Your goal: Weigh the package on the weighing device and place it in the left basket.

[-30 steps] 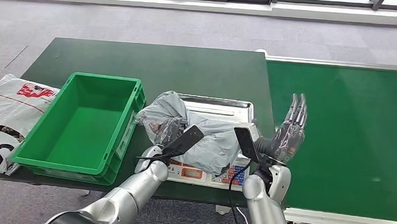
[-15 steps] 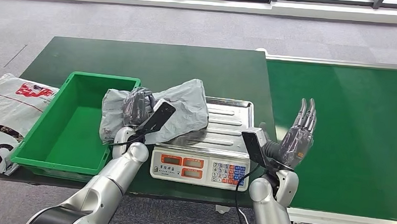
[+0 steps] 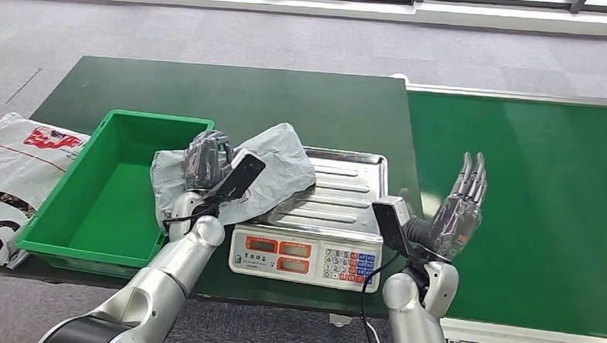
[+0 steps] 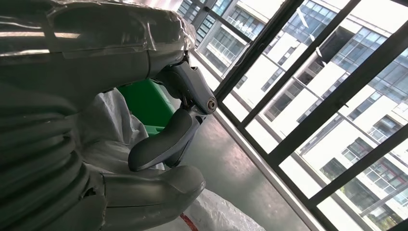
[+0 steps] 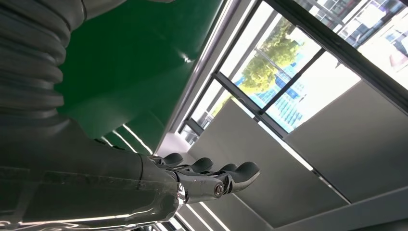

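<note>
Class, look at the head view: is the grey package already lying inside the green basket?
No. The left hand holds the grey package above the edge between green basket and scale.

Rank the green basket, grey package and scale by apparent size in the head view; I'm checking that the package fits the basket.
1. Green basket, clearly largest.
2. Scale and grey package look about alike; the package is crumpled, lifted in the left hand and partly hidden, so no ranking between them.

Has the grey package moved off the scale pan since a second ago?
Yes, mostly. The left hand has carried the grey package leftward from the middle of the scale pan; it now overhangs the green basket rim, one end still over the pan.
</note>
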Controlling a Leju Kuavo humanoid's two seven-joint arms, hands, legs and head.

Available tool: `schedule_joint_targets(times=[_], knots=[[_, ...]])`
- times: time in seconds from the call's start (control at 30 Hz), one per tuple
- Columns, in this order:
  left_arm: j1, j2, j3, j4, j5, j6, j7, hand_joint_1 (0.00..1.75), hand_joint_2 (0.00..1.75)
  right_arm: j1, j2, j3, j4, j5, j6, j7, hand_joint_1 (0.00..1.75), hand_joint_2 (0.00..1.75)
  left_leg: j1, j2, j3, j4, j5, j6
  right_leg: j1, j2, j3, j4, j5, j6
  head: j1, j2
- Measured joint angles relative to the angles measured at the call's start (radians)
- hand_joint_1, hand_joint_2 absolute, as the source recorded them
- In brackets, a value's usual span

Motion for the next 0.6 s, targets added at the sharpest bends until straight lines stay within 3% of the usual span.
schedule_joint_targets(times=[0.43,0.6], knots=[[0.0,0.003,0.004,-0.005,-0.019,0.0,0.001,1.75,1.75,0.002,0.0,-0.011,0.0,0.0,0.0,-0.003,0.0,1.75,0.0,0.0,0.0,0.0,0.0,0.0,0.0,0.0,0.0,0.0,0.0,0.0,0.0,0.0],[0.002,0.002,0.036,-0.031,-0.146,0.0,0.027,1.75,1.75,0.003,0.0,-0.017,0.0,-0.01,0.0,-0.025,0.0,1.75,0.0,0.0,0.0,0.0,0.0,0.0,0.0,0.0,0.0,0.0,0.0,0.0,0.0,0.0]])
